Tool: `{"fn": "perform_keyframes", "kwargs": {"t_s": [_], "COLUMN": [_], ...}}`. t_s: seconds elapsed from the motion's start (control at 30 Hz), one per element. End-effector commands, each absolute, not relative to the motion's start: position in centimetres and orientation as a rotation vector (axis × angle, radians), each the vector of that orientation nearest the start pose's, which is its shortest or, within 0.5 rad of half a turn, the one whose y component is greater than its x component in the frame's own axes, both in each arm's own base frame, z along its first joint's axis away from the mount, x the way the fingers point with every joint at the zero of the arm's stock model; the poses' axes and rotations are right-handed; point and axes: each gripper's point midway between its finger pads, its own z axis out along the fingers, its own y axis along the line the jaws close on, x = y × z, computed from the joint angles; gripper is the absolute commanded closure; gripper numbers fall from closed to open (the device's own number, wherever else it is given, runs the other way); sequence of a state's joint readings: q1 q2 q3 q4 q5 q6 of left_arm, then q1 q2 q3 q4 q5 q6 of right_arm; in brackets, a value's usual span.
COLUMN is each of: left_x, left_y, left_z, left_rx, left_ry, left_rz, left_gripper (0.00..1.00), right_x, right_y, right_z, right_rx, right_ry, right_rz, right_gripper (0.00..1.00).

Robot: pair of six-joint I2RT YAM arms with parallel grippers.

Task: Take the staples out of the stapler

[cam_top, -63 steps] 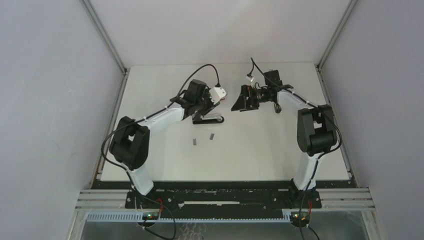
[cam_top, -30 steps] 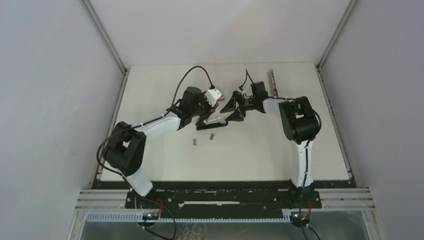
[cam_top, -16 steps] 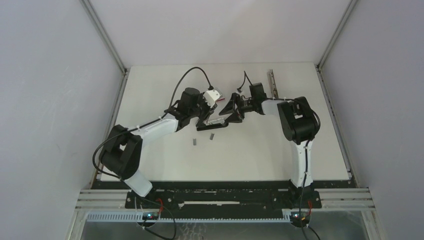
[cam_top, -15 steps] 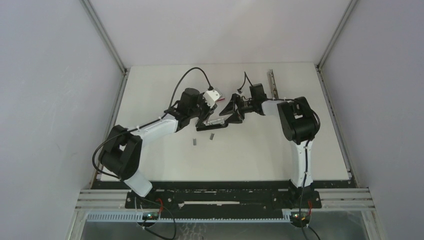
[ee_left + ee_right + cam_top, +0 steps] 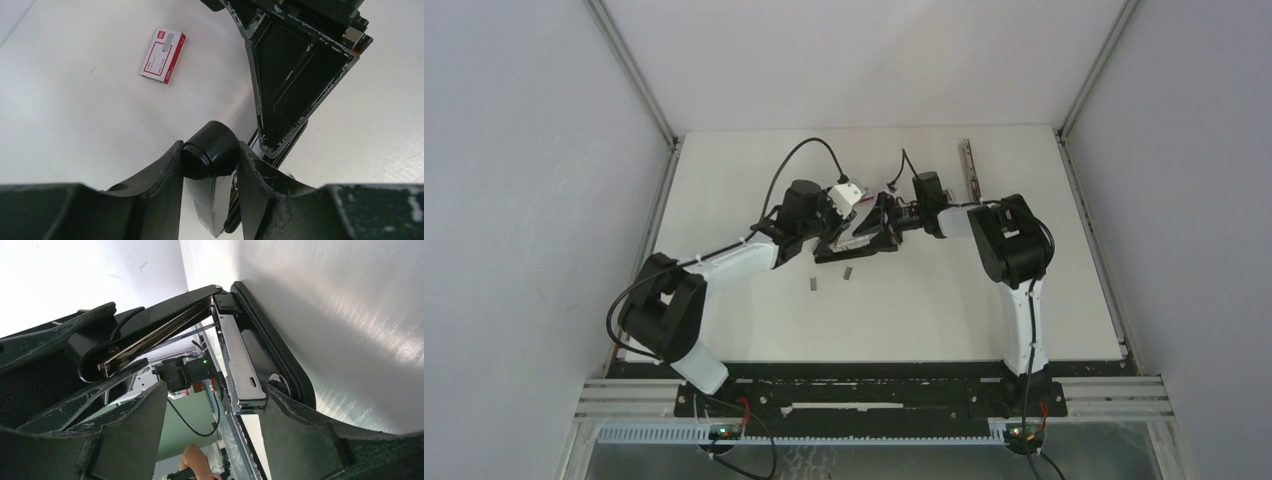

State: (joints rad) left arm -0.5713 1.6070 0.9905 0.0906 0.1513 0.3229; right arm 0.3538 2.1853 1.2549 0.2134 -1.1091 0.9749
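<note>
The black stapler [image 5: 849,250] stands hinged open near the table's middle. My left gripper [image 5: 830,228] is shut on the rounded front end [image 5: 210,155] of its top arm. In the right wrist view its black top arm [image 5: 150,335] is lifted off the shiny metal magazine [image 5: 240,370] and black base [image 5: 285,365]. My right gripper [image 5: 877,220] is open, and its fingers straddle the magazine's front end [image 5: 214,387]. Two short grey staple strips [image 5: 812,284] [image 5: 848,271] lie on the table just in front of the stapler. I cannot tell whether staples are inside the magazine.
A small red-and-white box [image 5: 162,55] lies flat on the table beyond the stapler. A long thin metal bar [image 5: 967,165] lies at the back right. The white table [image 5: 924,300] is walled on three sides.
My right gripper has moved left, from apart to around the stapler's front end. My left gripper has tilted the stapler up and holds it. The staple strips have not moved.
</note>
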Motion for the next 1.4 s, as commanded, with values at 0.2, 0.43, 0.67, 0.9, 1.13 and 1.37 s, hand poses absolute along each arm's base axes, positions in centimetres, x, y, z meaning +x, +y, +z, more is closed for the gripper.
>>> {"fn": "perform_keyframes", "kwargs": {"t_s": [0.2, 0.43, 0.67, 0.9, 1.13, 1.37], "left_x": [37.7, 37.3, 37.5, 37.5, 37.8, 38.2], "left_y": [-27.3, -27.3, -27.3, -27.0, -26.7, -26.2], "left_z": [16.9, 16.7, 16.7, 16.9, 17.0, 17.0], "left_rx": [0.944, 0.961, 0.944, 0.929, 0.91, 0.888], "left_ry": [1.705, 1.687, 1.693, 1.687, 1.682, 1.681], "left_rz": [-0.381, -0.387, -0.384, -0.373, -0.353, -0.315], "left_gripper": [0.56, 0.56, 0.56, 0.56, 0.56, 0.56], "right_x": [36.6, 37.0, 36.4, 35.8, 35.2, 35.0], "right_y": [31.3, 30.8, 31.5, 32.2, 32.6, 32.7], "right_z": [6.5, 5.7, 5.5, 5.5, 5.1, 5.0], "right_rx": [0.09, 0.123, 0.094, 0.07, 0.057, 0.058], "right_ry": [2.497, 2.501, 2.505, 2.518, 2.538, 2.545], "right_rz": [1.921, 1.923, 1.941, 1.949, 1.944, 1.955], "right_gripper": [0.41, 0.53, 0.63, 0.57, 0.6, 0.73]}}
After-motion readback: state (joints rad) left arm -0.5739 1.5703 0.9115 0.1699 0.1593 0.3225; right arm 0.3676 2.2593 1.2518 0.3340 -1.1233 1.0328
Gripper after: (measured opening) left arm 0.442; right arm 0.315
